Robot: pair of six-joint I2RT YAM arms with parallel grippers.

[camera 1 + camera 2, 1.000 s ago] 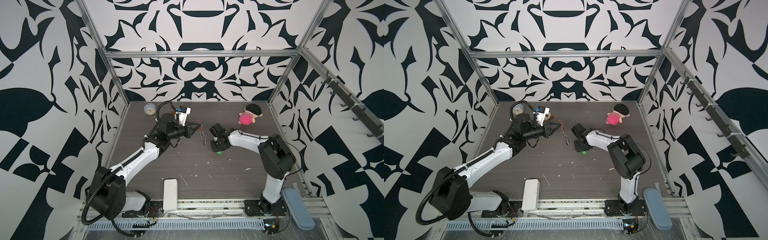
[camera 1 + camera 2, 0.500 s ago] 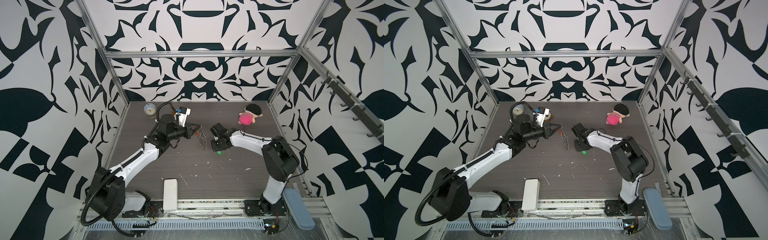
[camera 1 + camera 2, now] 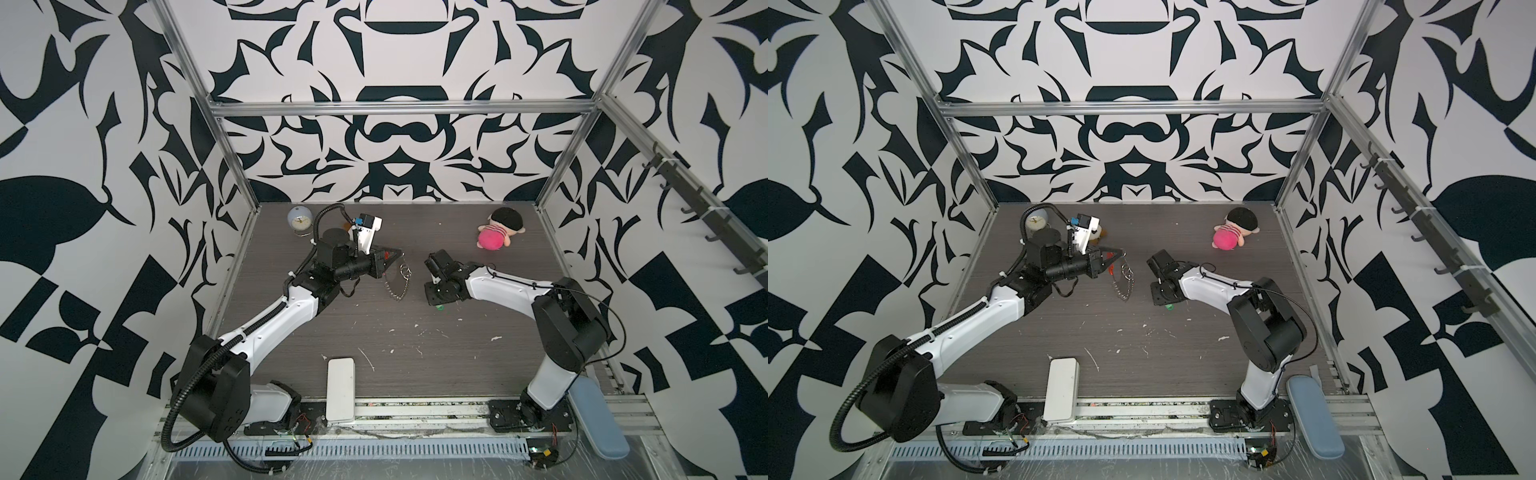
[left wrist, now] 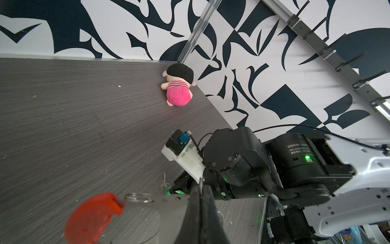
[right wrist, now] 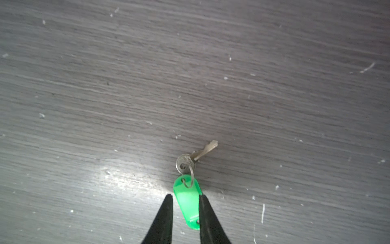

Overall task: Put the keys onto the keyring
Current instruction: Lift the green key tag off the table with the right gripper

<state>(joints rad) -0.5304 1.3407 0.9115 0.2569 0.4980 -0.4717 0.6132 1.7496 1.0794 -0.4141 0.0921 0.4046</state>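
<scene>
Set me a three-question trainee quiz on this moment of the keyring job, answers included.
1. True or false: the left gripper is shut on the keyring.
2. What sits between the jaws of the right gripper? A) a coin B) the green tag of the key C) nothing at all
3. In a word or two: what colour is the keyring's curved flat bar?
Key: 1 true; 2 B; 3 red-orange.
</scene>
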